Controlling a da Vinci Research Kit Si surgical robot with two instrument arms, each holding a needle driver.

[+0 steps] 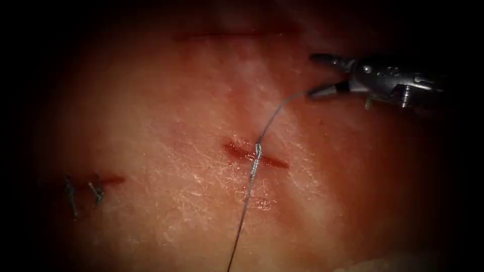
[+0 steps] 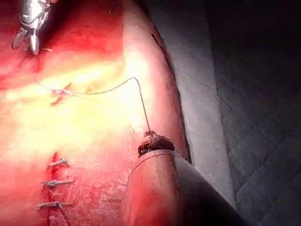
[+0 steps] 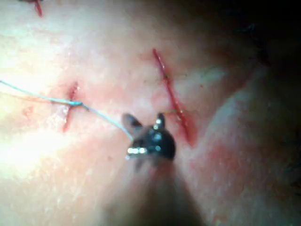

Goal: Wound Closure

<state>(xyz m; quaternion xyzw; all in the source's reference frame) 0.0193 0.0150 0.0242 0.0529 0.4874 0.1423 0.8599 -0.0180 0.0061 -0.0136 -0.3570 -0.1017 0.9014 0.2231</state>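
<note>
While your right claw [image 1: 318, 75] hangs wide open beside the cut [image 1: 256, 154], its lower jaw touches the thread [image 1: 275, 117], gripping nothing. That thread is knotted over the cut and runs to your left claw [image 2: 151, 141], which holds it. Needle unseen.

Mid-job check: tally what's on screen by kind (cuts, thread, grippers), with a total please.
Red cuts in the pale pork tissue: 3 (centre, left, top)
Thin grey thread, knotted over the centre cut: 1
Metal grippers: 2 (right gripper, open; left gripper, thread running to it)
Total: 6
</note>
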